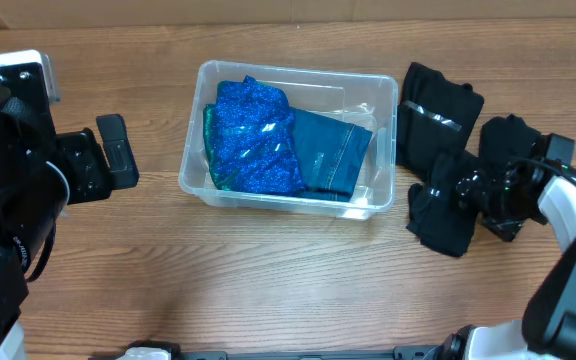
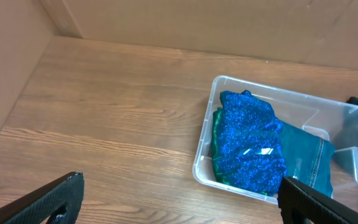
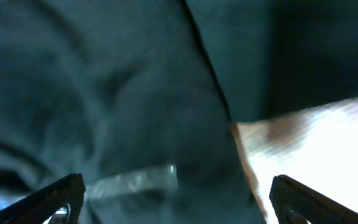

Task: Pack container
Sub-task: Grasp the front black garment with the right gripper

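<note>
Right of the container, the right gripper has its fingertips lost against black garments, blurred close-up in the wrist view.

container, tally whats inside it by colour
blue glittery fabric: 1
teal folded cloth: 1
green shiny fabric: 1
total inside the container: 3
</note>
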Motion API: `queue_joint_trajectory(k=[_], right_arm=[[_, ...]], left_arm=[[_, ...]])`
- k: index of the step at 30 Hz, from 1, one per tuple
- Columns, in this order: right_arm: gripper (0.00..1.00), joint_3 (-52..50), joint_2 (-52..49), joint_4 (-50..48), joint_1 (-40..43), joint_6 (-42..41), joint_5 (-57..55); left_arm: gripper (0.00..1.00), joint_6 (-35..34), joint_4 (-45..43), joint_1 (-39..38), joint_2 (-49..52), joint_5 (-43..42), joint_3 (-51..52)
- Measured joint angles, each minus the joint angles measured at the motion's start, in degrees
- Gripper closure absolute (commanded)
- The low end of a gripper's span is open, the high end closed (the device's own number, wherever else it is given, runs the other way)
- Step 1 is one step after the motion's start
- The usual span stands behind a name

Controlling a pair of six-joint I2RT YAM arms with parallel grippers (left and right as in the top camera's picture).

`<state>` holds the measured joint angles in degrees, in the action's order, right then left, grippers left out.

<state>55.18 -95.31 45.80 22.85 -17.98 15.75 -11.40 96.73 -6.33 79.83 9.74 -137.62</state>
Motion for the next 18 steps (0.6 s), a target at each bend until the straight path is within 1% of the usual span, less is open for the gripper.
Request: queue_joint_trajectory(k=[2,3,6,9,11,13,14,15,16,18], right_arm=[[0.02,0.0,-2.3,-1.0,0.0,0.0,1.5],[0.05,0.0,-3.3,-1.4,0.0,0.0,2.2],[0.18,0.2,-4.2,-3.3,0.0,0.1,4.2],[0.39,-0.1,-4.5,-4.6,0.0,0.8,6.0],[0.45,-0.7,-4.8,-4.8,0.0,0.9,7.3],[0.69,-1.1,-5.0,-4.5,0.0,1.4,8.6],[0.79,-1.2,-5.0,-4.4,0.0,1.7,9.0],[0.83,-1.3,-5.1,-4.2,0.0,1.7,9.4],[0.84,-1.3,-5.2,-3.9,0.0,1.7,9.8],[0.84,-1.3,-5.2,-3.5,0.0,2.2,10.3]], left_arm=[[0.0,0.0,0.0,0.0,0.0,0.0,0.0],[0.0,0.0,0.0,0.0,0.0,0.0,0.0],[0.0,0.0,0.1,0.0,0.0,0.0,0.0],[0.0,0.0,0.1,0.0,0.0,0.0,0.0],[0.0,0.0,0.1,0.0,0.0,0.0,0.0],[0.0,0.0,0.1,0.0,0.0,0.0,0.0],[0.0,0.0,0.1,0.0,0.0,0.0,0.0],[0.0,0.0,0.1,0.0,0.0,0.0,0.0],[0.0,0.0,0.1,0.0,0.0,0.0,0.0],[0.0,0.0,0.2,0.0,0.0,0.0,0.0]])
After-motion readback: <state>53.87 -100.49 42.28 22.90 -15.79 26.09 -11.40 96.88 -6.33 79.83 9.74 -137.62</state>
